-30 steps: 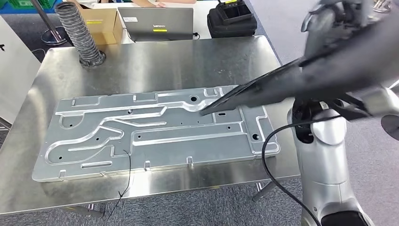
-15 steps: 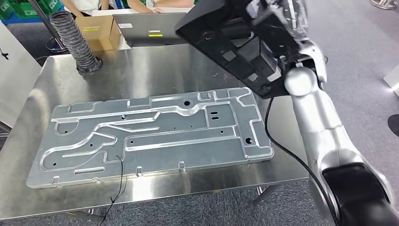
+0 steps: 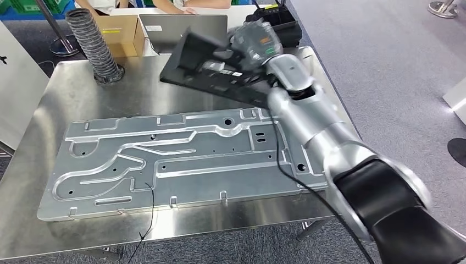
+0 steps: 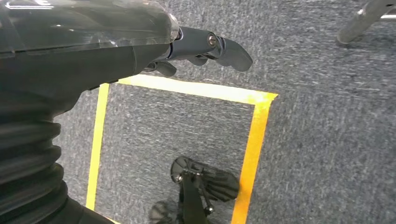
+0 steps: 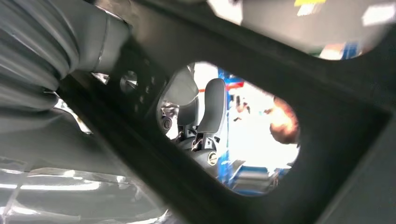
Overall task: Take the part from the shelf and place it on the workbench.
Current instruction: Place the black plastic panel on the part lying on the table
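Right hand (image 3: 254,44) grips the black part (image 3: 211,69) — it has dropped lower and swung out over the far side of the bench (image 3: 165,82), just above the stamped metal plate (image 3: 181,157). Not set down yet. Left hand (image 4: 205,49) hangs empty, fingers loosely apart.

The table (image 3: 165,88) is brushed steel, kinda smeary but shiny. The big stamped panel (image 3: 181,157) on it looks like bare aluminium, duller and satin. The part (image 3: 211,69) up around 12 o'clock is matt black plastic, and the right robot hand (image 3: 254,43) on it is grey plastic with a slight sheen. The arm (image 3: 313,118) is glossy silver. The ribbed hose (image 3: 93,38) at 11 o'clock looks rubbery, with a plain cardboard box (image 3: 122,33) just beside it. The floor (image 4: 308,140) is rough grey carpet with shiny yellow tape (image 4: 254,140). The left robot hand (image 4: 205,46) is smooth dark plastic.
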### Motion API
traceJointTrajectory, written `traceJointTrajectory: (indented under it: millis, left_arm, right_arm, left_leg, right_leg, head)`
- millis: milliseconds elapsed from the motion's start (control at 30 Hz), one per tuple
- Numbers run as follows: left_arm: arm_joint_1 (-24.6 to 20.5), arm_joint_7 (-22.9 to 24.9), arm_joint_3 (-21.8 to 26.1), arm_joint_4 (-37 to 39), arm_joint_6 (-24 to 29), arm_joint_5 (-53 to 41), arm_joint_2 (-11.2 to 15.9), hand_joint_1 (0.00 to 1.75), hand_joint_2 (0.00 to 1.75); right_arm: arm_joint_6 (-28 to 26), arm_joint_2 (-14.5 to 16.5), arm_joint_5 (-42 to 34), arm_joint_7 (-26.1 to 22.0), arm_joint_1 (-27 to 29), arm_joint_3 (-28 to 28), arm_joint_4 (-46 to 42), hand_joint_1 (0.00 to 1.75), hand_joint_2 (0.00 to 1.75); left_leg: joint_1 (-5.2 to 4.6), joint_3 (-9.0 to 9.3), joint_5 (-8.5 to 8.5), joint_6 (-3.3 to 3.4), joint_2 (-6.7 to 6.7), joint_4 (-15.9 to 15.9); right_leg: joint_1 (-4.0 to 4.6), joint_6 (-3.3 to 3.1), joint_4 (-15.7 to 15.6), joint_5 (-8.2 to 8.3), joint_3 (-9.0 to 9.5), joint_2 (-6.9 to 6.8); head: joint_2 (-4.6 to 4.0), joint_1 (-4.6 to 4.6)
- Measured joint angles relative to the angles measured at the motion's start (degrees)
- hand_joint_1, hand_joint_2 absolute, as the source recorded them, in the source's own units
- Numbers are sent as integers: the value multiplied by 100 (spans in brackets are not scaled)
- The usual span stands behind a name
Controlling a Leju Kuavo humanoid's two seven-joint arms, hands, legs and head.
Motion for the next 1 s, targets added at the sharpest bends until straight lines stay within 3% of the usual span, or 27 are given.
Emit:
traceJointTrajectory:
  millis: [33,67,100,133,200,267,367,433,500,567,600,667,733,833,900,1000]
  left_arm:
    - [-1,-27,8,0,4,-4,0,0,175]
    - [0,-51,13,0,7,-9,-1,0,175]
    - [1,-73,19,0,5,-14,-2,0,175]
    - [4,-94,27,0,-1,-19,-6,0,175]
    - [5,-128,47,0,-28,-27,-24,0,175]
    - [7,-151,72,0,-57,-32,-38,0,175]
    - [7,-163,103,0,-78,-45,-44,0,175]
    - [8,-161,107,0,-78,-73,-52,0,175]
    - [14,-153,108,0,-78,-109,-57,0,87]
    - [26,-147,108,0,-69,-143,-57,0,0]
    - [33,-146,108,0,-58,-160,-56,0,0]
    - [40,-144,109,0,-34,-188,-57,0,0]
    - [38,-135,111,0,-15,-206,-64,0,0]
    - [32,-105,114,0,26,-220,-70,0,0]
    - [35,-87,116,0,49,-229,-72,0,0]
    - [34,-73,121,0,59,-240,-72,0,0]
  right_arm:
    - [16,112,49,4,10,83,138,175,175]
    - [43,222,81,6,20,161,262,175,175]
    - [73,330,97,4,27,229,373,175,175]
    - [111,433,104,0,29,285,471,175,175]
    - [220,613,110,-18,25,362,626,87,87]
    - [348,772,128,-31,35,437,773,0,0]
    - [497,960,169,-35,77,549,977,0,0]
    - [594,1056,180,-31,94,608,1093,0,0]
    - [721,1121,180,-27,138,655,1210,0,0]
    - [809,1155,178,-16,212,683,1306,0,0]
    - [829,1161,172,-2,234,690,1340,0,0]
    - [847,1171,150,25,235,695,1390,0,0]
    - [854,1176,121,40,220,695,1425,0,0]
    - [847,1179,53,58,212,695,1467,0,0]
    - [837,1180,-1,76,191,691,1482,0,0]
    - [829,1179,-66,100,165,674,1505,0,0]
  left_leg:
    - [-2,5,-6,5,-3,3]
    - [-3,11,-12,7,-9,7]
    - [-5,20,-20,4,-18,13]
    - [-7,31,-31,-3,-30,19]
    - [-25,39,-54,-31,-45,33]
    - [-31,36,-62,-88,-45,30]
    - [-20,37,-103,-185,-28,49]
    - [-14,-116,-343,-233,-18,422]
    - [0,-453,-692,-280,-14,1165]
    - [26,-657,-768,-323,-13,1568]
    - [46,-602,-644,-342,-11,1445]
    - [89,-256,-289,-376,-7,743]
    - [88,18,-128,-344,-16,197]
    - [63,52,-135,-211,-23,112]
    - [66,56,-115,-133,-17,91]
    - [50,56,-107,-58,-10,79]
  right_leg:
    - [-2,3,261,-48,-141,0]
    - [-3,-2,312,14,-187,0]
    - [-2,-19,124,179,-119,0]
    - [5,-50,-252,407,44,0]
    - [38,-127,-1025,723,388,-4]
    - [72,-174,-1336,777,520,-1]
    - [48,-236,-1429,809,570,4]
    - [14,-286,-1492,835,613,-6]
    - [19,-307,-1497,831,619,-13]
    - [18,-303,-1488,824,621,-16]
    - [11,-291,-1475,814,623,-13]
    - [-7,-245,-1420,771,624,-3]
    - [1,-182,-1347,731,599,16]
    - [13,-97,-1334,727,576,35]
    - [-5,-46,-1183,605,515,26]
    - [-21,-6,-203,109,77,9]
  head:
    - [-1,0]
    - [-1,0]
    - [-1,0]
    - [-1,0]
    - [-1,0]
    - [0,0]
    - [-1,-1]
    - [-1,-1]
    - [0,0]
    - [-1,0]
    - [0,0]
    - [-1,0]
    - [-1,1]
    - [0,2]
    - [-1,2]
    - [0,1]
